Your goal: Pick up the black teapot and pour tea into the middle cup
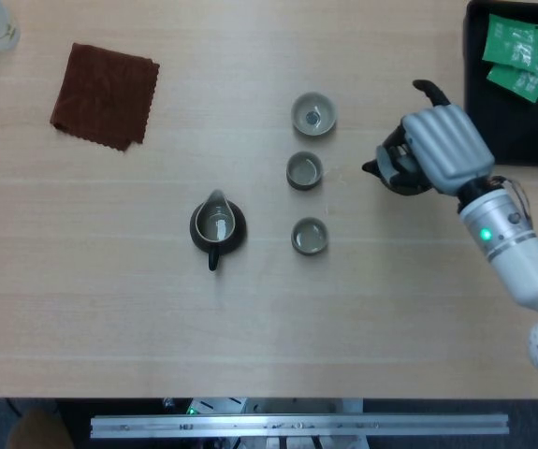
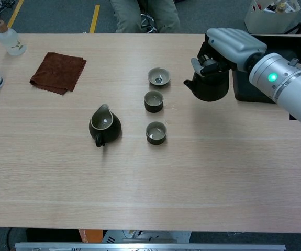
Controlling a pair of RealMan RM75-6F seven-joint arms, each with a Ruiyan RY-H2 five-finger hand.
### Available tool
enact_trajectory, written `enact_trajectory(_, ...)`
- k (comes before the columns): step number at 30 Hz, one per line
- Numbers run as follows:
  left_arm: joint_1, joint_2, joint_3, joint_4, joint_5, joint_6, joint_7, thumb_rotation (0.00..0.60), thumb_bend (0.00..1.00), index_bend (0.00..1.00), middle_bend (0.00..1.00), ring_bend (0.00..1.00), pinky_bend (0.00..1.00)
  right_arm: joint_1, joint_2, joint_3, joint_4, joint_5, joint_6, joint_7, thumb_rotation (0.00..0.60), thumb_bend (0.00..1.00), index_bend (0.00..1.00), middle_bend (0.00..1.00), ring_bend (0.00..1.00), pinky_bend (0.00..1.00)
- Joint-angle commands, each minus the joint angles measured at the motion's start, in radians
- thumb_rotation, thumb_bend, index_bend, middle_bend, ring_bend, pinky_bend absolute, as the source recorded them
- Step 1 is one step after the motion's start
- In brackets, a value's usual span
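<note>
My right hand (image 1: 444, 148) (image 2: 234, 48) grips the black teapot (image 1: 393, 172) (image 2: 209, 85) from above, to the right of the cups, its spout pointing left toward them. Three small cups stand in a column: the far cup (image 1: 312, 113) (image 2: 159, 76), the middle cup (image 1: 304, 171) (image 2: 153, 101) and the near cup (image 1: 310, 236) (image 2: 156, 133). The teapot is clear of all of them, roughly level with the middle cup. My left hand is out of both views.
A dark pitcher (image 1: 217, 225) (image 2: 104, 125) sits left of the cups. A brown cloth (image 1: 104, 94) (image 2: 58, 72) lies at the far left, with bottles (image 2: 7, 36) at the edge. A black tray (image 1: 484, 94) (image 2: 286, 44) holds green packets (image 1: 517, 53) and a bowl (image 2: 298, 80).
</note>
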Motion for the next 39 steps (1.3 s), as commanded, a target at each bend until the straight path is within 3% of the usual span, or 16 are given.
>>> enact_trajectory(1,-0.001,-0.002,0.0,0.003,0.0,-0.002,-0.001,0.6,0.36,0.18,0.11,0.09,0.12,-0.035,0.023,-0.031,-0.003,-0.036,-0.011,0.036,0.472,0.54,0.92,0.83,0.82,0.1)
enact_trajectory(14,-0.015,-0.014,-0.003,0.013,-0.002,-0.018,0.001,0.6,0.36,0.18,0.11,0.09,0.12,-0.106,-0.019,-0.084,0.092,-0.142,-0.046,0.14,0.471,0.54,0.9,0.81,0.79,0.1)
enact_trajectory(39,-0.017,-0.019,0.0,0.023,-0.012,-0.027,-0.008,0.6,0.36,0.18,0.11,0.09,0.12,-0.161,-0.167,-0.081,0.253,-0.219,-0.09,0.217,0.47,0.52,0.83,0.74,0.66,0.1)
